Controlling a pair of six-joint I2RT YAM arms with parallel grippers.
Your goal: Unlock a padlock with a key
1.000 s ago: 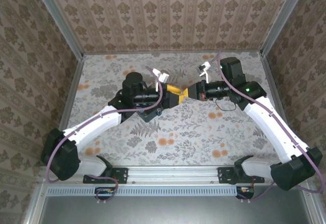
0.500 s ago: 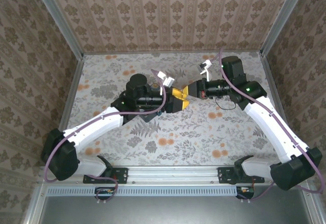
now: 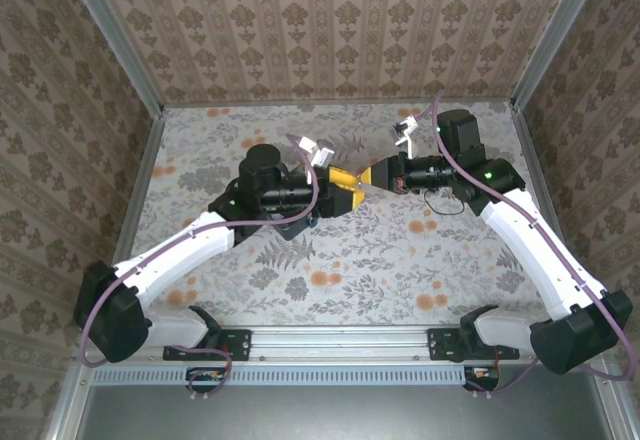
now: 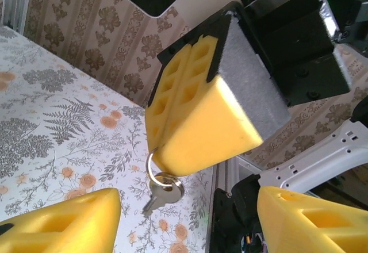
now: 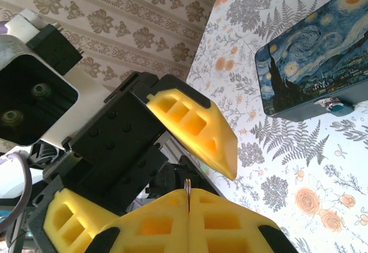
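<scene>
The right gripper (image 5: 188, 191) pinches the key ring (image 4: 167, 179), key (image 4: 156, 200) dangling beneath. Opposite, the left gripper (image 4: 187, 207) gapes empty. The padlock (image 5: 335, 106) beyond lies untouched.

Left fingers (image 3: 343, 186) have pushed right, then drawn back; right fingers (image 3: 378, 173) have stayed put.
</scene>
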